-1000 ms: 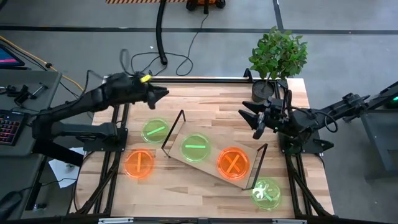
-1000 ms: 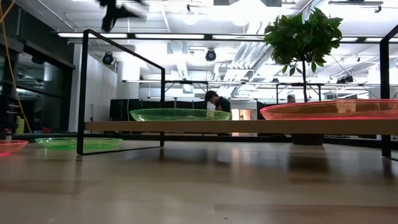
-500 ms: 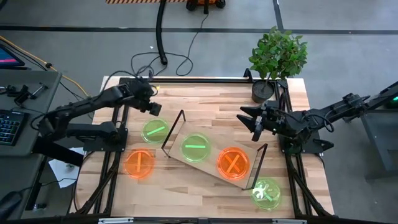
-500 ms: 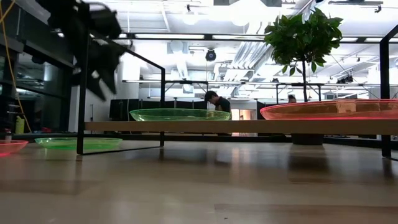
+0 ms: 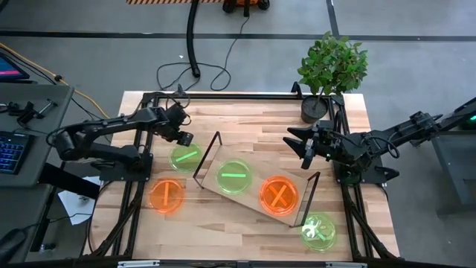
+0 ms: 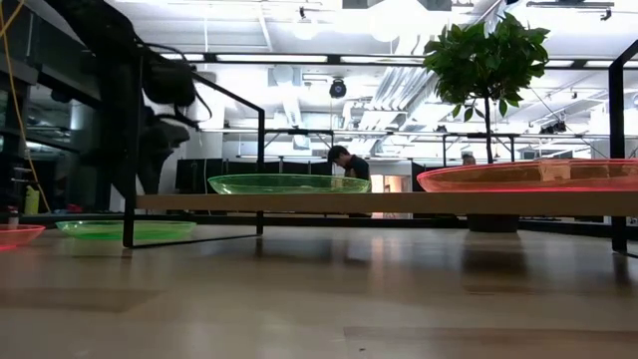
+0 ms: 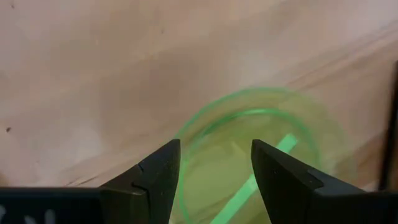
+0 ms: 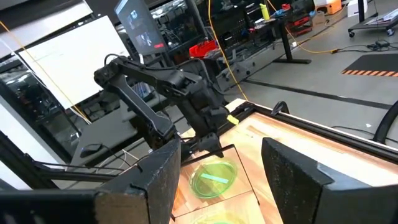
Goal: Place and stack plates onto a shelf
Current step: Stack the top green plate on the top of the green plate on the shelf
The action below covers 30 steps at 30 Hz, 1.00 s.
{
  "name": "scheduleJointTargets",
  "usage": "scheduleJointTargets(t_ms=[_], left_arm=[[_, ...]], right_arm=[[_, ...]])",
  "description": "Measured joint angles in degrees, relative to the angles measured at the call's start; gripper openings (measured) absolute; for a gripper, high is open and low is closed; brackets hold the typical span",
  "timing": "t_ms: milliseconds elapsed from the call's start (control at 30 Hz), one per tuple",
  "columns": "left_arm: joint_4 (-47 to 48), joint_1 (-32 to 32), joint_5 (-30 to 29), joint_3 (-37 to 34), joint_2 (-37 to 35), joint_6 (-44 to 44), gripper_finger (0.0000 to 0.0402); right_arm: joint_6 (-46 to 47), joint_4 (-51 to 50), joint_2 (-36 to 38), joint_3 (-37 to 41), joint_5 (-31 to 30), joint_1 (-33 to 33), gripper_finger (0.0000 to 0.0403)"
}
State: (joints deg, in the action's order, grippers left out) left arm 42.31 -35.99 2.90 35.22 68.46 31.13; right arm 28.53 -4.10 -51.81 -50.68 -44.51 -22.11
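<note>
A green plate with a bar (image 5: 185, 157) lies flat on the table, left of the shelf (image 5: 255, 190). My left gripper (image 5: 184, 138) hangs open just above its far rim. In the left wrist view the fingers (image 7: 214, 149) stand apart over the green plate (image 7: 249, 155). In the low view the gripper (image 6: 158, 165) is clear of that plate (image 6: 125, 228). The shelf carries a green bar plate (image 5: 234, 177) and an orange cross plate (image 5: 279, 196). An orange bar plate (image 5: 166, 196) and a green cross plate (image 5: 319, 230) rest on the table. My right gripper (image 5: 299, 145) waits open beyond the shelf's right end.
A potted plant (image 5: 331, 71) stands at the table's far right corner. The shelf's black frame uprights (image 5: 209, 155) rise right beside the green plate. Black rails (image 5: 141, 175) run along the table's left and right sides. A person (image 6: 347, 160) shows far off in the room.
My left gripper has come down from high over the table's far left part toward the green bar plate, shifting a little toward the near edge and tipping its fingers downward. The plates and shelf have stayed put.
</note>
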Motion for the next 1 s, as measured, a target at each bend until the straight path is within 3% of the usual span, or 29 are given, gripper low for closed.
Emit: scheduleJointTargets(t_ms=[333,500,767,1000], left_arm=[[0.3,0.0,2.3,0.0,8.8,-0.3,0.0188],[0.4,0.0,4.4,0.0,8.9,-1.3,0.0182],[0.0,0.0,3.7,0.0,8.7,-1.4,0.0124],[0.2,0.0,4.3,2.2,4.5,-3.6,0.0107]], right_arm=[[0.0,0.0,0.0,0.0,0.0,0.0,0.0209],[0.0,0.0,0.0,0.0,0.0,0.0,0.0209],[0.0,-0.9,0.0,0.1,0.0,0.0,0.0209],[0.0,-0.9,0.0,0.1,0.0,0.0,0.0209]])
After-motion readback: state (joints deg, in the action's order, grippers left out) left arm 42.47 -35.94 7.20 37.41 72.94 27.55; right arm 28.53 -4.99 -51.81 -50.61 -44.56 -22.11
